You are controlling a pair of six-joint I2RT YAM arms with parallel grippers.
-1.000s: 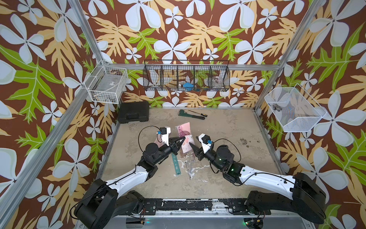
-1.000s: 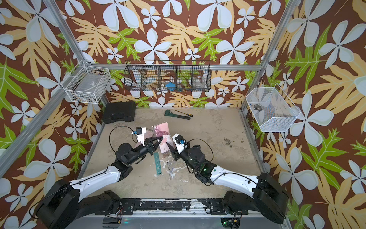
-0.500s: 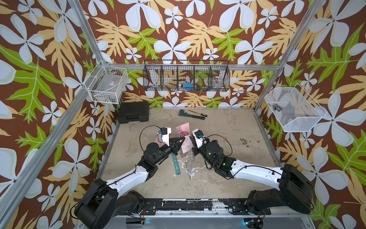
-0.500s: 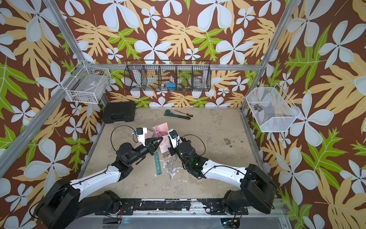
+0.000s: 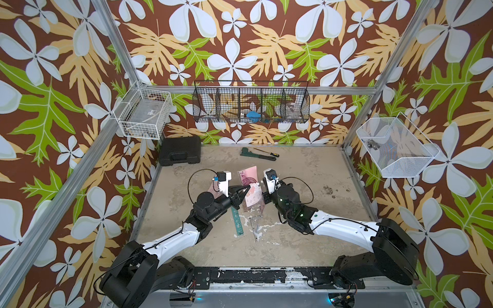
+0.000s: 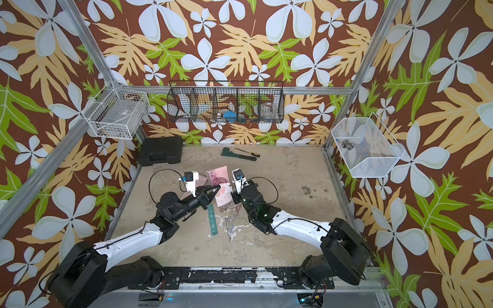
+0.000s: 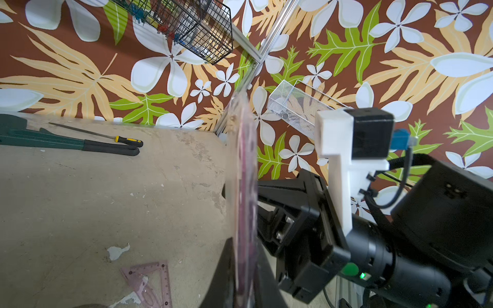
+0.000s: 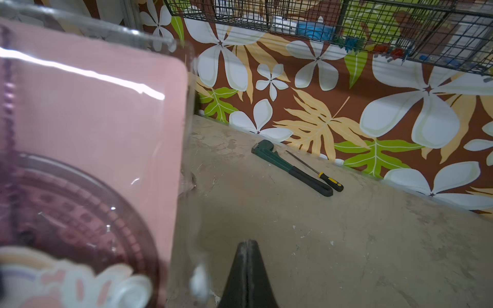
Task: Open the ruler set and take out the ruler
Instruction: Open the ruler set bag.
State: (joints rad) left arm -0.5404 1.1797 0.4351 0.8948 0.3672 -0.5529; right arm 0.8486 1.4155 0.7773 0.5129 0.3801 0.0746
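Pink ruler set [image 5: 249, 177], clear plastic pouch, purple protractor [image 8: 80, 213] inside

You are looking at a ruler set [image 8: 93, 114] that is gleaming: its clear plastic cover is throwing sharp highlights over a smooth pink card. The table [image 5: 306, 192] is showing a rough, matt, blotchy top with chipped white patches. The green ruler [image 5: 238, 221] is reading as plain plastic. The wrench [image 8: 282, 162] is wearing dull green paint and a matt black grip. The screwdriver [image 8: 329, 181] is showing a bare metal shaft. The black rack [image 5: 250, 89] and white basket [image 5: 144, 112] are looking like coated metal wire.
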